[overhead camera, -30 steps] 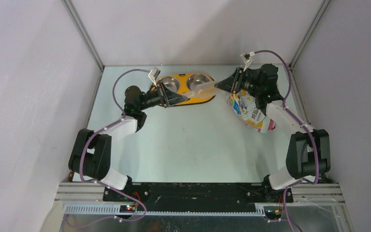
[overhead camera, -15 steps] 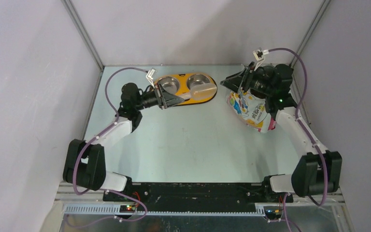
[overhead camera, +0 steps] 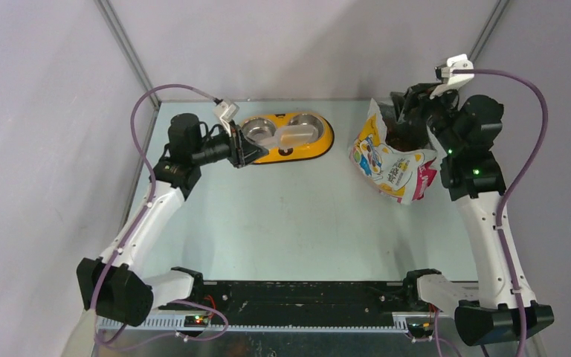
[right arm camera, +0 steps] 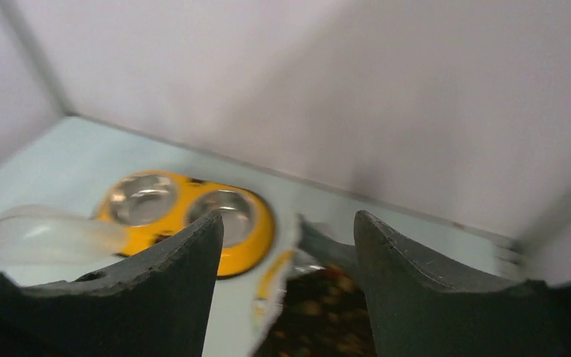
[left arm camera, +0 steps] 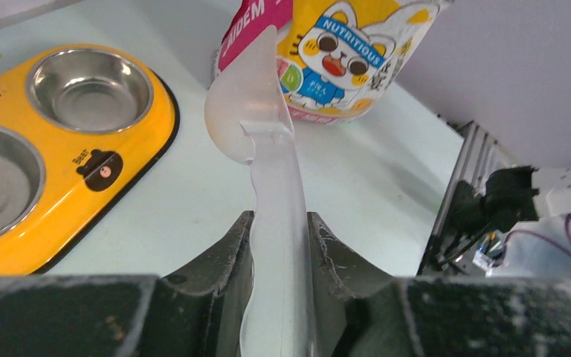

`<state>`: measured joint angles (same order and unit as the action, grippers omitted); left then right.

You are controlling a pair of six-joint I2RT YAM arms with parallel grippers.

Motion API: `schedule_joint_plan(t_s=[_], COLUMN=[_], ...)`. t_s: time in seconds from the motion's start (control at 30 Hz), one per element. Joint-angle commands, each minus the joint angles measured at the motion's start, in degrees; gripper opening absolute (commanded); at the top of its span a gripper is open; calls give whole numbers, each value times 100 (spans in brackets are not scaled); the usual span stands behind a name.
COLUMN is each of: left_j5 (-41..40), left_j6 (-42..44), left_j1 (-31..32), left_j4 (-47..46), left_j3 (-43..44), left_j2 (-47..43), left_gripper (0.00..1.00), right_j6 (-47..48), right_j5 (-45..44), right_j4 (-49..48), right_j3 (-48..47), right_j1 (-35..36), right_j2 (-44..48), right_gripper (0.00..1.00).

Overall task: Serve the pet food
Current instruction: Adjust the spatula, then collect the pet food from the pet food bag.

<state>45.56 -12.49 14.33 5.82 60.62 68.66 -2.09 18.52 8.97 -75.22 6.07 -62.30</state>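
Having let go of the clear scoop (left arm camera: 256, 111), the right fingers (right arm camera: 171, 282) stand wide over the open bag (overhead camera: 386, 160) on the bench (overhead camera: 290, 216), pet food (right arm camera: 320, 312) inside, while the left fingers (left arm camera: 215, 275) alone clamp its handle, ready to scoop.

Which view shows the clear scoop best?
Left wrist: the scoop fills the centre, sharp, its handle pinched by the left gripper. Top external shows it small over the double bowl; right wrist catches only a blur at left.
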Motion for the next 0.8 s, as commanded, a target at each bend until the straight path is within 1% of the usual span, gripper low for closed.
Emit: schedule_joint_plan(t_s=[0.0,0.1,0.23,0.37,0.5,0.6,0.67,0.7,0.73,0.77], left_j5=[-10,32,30,28,116,85,64,49,45,26], left_j6=[938,847,770,590,327,185,139,117,103,92], left_j1=[-78,-104,-109,-110,-121,-121,-123,-116,-115,-121], left_j4=[976,753,409,210,64,-69,-103,-135,-161,-198], left_j3=[64,-254,-479,-630,-653,-683,-706,-717,-751,-765], left_j2=[-245,-372,-578,-639,-545,-549,-561,-577,-588,-604], left_gripper=[0,0,0,0,0,0,0,0,0,0], right_j6=[1178,1429,1512,1476,1393,1403,1404,1404,1393,1390], right_j5=[-1942,-2312,-2701,-2711,-2626,-2598,-2556,-2503,-2468,-2367], right_j4=[896,1104,1458,1653,2008,2078,2095,2107,2112,2138], right_j3=[-215,-223,-486,-565,-783,-802,-809,-808,-809,-810], right_j1=[-131,-205,-271,-375,-463,-505,-525,-529,-528,-532], right_j2=[-214,-518,-1017,-1402,-1738,-1810,-1807,-1805,-1786,-1777], right_gripper=[68,68,68,68,64,58,50,42,37,27])
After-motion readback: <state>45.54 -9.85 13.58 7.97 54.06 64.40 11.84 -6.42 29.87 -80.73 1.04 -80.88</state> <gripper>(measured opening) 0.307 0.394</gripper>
